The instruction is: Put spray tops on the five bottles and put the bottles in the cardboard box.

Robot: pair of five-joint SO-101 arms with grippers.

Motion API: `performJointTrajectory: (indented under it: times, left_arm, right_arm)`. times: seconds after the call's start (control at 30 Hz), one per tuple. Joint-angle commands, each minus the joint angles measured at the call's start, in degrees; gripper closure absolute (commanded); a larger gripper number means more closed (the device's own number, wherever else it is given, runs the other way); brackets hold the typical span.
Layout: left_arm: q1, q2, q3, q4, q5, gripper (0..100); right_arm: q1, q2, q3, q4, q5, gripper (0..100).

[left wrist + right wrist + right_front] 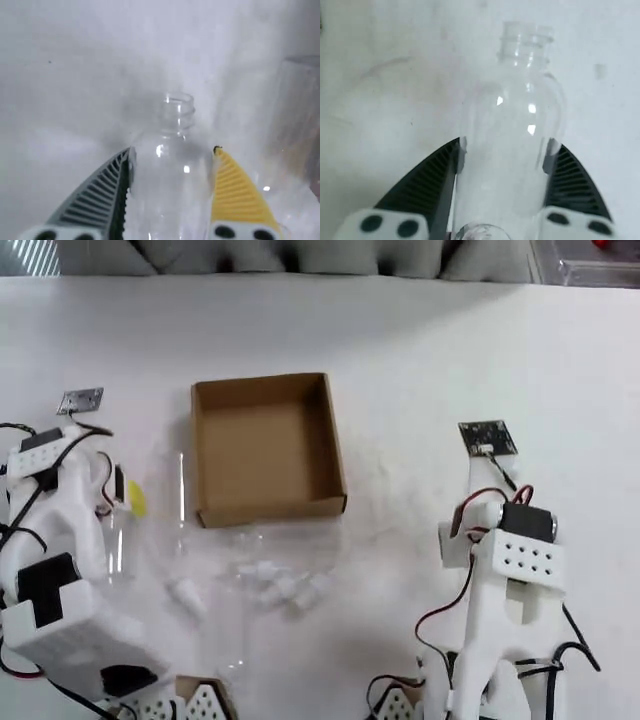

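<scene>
bottle (pixel 170 185), clear and uncapped, is held by the left gripper (pixel 173 150), whose grey and yellow fingers (pixel 100 195) press its sides below the neck, likely leaving the thread free for a top. the right gripper (pixel 506 144) pinches a 2nd bottle (pixel 512 100) the same way. spray tops (pixel 275 585) lie loose near the cardboard box (pixel 270 508). no label or writing is readable on either.
</scene>
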Motion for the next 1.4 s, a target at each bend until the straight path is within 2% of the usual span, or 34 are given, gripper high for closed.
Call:
performJointTrajectory:
  times: [0.0,0.1,0.17,0.33,0.47,0.6,0.8,0.87,0.93,1.07,1.17,1.27,1.37]
  left_arm:
    - [-0.13,-0.4,-2.73,-1.14,-0.44,93]
    - [-0.13,-0.4,-2.64,-1.14,-0.44,93]
    - [-0.13,-0.4,-2.64,-1.14,-0.44,93]
    - [-0.13,-0.4,-2.64,-1.14,-0.44,93]
    - [-0.13,-0.4,-2.64,-1.14,-0.44,93]
    - [-0.13,-0.4,-2.64,-1.14,-0.44,93]
    - [-0.31,-0.4,-2.64,-1.05,-0.44,93]
    - [-0.31,-0.4,-2.64,-1.14,-0.44,93]
    - [-0.31,-0.4,-2.64,-1.14,-0.44,93]
    - [-0.31,-0.4,-2.64,-1.14,-0.44,93]
    - [-0.31,-0.4,-2.64,-1.14,-0.44,93]
    - [-0.31,-0.31,-2.64,-1.14,-0.44,93]
    - [-0.31,-0.31,-2.64,-1.14,-0.44,93]
  right_arm:
    - [1.27,-1.45,-2.99,3.56,0.44,79.4]
    - [5.85,-2.24,-3.16,4.18,0.44,80.5]
    - [10.33,-4.09,-3.16,3.91,1.05,84.7]
    - [19.21,-8.84,-3.16,3.03,9.49,94.0]
    - [22.46,-8.31,-3.16,2.68,10.81,94.2]
    - [22.55,-4.7,-3.25,0.66,13.45,94.1]
    - [21.85,6.37,4.57,-21.14,10.37,94.1]
    - [21.05,10.51,4.48,-24.66,9.67,93.5]
    - [20.79,14.02,2.46,-23.52,10.11,88.0]
    - [20.62,20.0,-4.31,-18.42,9.85,69.0]
    - [20.0,23.52,-9.85,-15.25,9.85,59.0]
    - [19.12,26.95,-14.86,-11.03,9.85,54.4]
    - [18.24,29.67,-20.04,-5.76,9.85,53.9]
